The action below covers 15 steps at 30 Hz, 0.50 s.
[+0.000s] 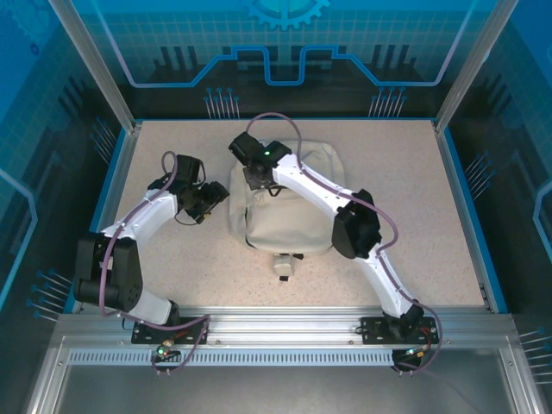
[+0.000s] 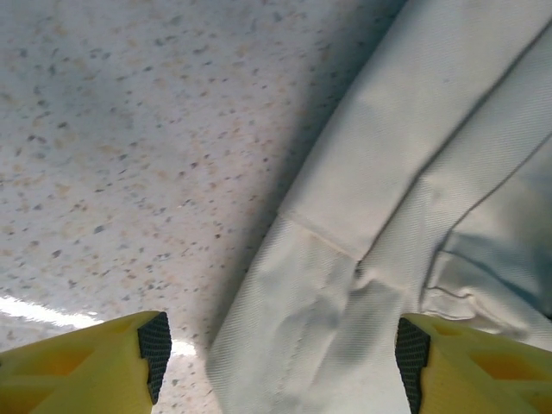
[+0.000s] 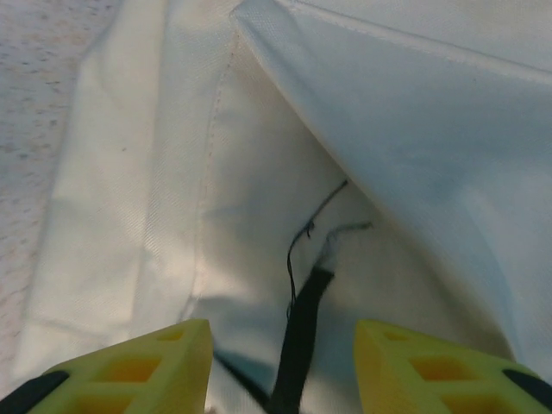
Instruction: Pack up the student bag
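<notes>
Top view: the student bag (image 1: 289, 220) lies flat at the middle of the speckled table (image 1: 414, 224), directly under and ahead of both grippers. The left gripper (image 1: 211, 203) sits at the bag's left edge. The right gripper (image 1: 256, 179) is over the bag's upper left corner.

Left wrist view: the left gripper (image 2: 285, 362) is open, its yellow fingers wide apart and clamping nothing. The black pads (image 2: 155, 345) face inward. The left finger is over bare table and the right finger is over cream fabric, so the bag's seamed edge runs between them. Whether the tips touch the cloth cannot be told from this angle.

Right wrist view: the right gripper (image 3: 283, 371) is also open, with its fingers spread above folded cream fabric. A thin dark strap (image 3: 300, 328) runs up between the fingers, clear of both. A loose dark thread (image 3: 302, 233) curls just beyond the strap's frayed end. A strip of table shows far to the left of the fingers.

Labels: a small white tag (image 1: 283, 266) lies at the bag's near edge, well on the base side of both grippers. It is too small to read. The blue back panel carries a gear graphic (image 1: 285, 10).
</notes>
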### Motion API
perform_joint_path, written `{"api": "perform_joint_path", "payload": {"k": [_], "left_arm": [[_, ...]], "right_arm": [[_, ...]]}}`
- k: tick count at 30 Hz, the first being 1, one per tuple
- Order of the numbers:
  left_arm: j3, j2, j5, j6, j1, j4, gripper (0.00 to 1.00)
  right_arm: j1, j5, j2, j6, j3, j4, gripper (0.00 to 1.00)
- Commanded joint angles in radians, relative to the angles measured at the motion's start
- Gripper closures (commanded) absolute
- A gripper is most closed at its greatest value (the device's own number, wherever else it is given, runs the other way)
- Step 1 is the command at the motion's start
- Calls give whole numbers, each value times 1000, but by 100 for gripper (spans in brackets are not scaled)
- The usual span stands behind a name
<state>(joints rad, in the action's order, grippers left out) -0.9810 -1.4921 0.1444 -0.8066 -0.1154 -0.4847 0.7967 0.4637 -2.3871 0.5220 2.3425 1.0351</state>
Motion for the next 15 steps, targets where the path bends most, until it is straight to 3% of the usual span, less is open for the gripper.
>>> {"api": "perform_joint_path", "payload": {"k": [1,7,12,15], "left_arm": [[27,30,-8,10,10,7,28],[47,28,83,9,10,89,28],[40,-33,270,0,5,230,30],[16,-82,320,7,-3,278,31]], "right_arm": [[12,120,-76,-10,95,144,55],[23,148,-123,-7,87,164,64],[24,136,-95,-7,47,143,82],[24,101,-33,-18,-3,85,94]]}}
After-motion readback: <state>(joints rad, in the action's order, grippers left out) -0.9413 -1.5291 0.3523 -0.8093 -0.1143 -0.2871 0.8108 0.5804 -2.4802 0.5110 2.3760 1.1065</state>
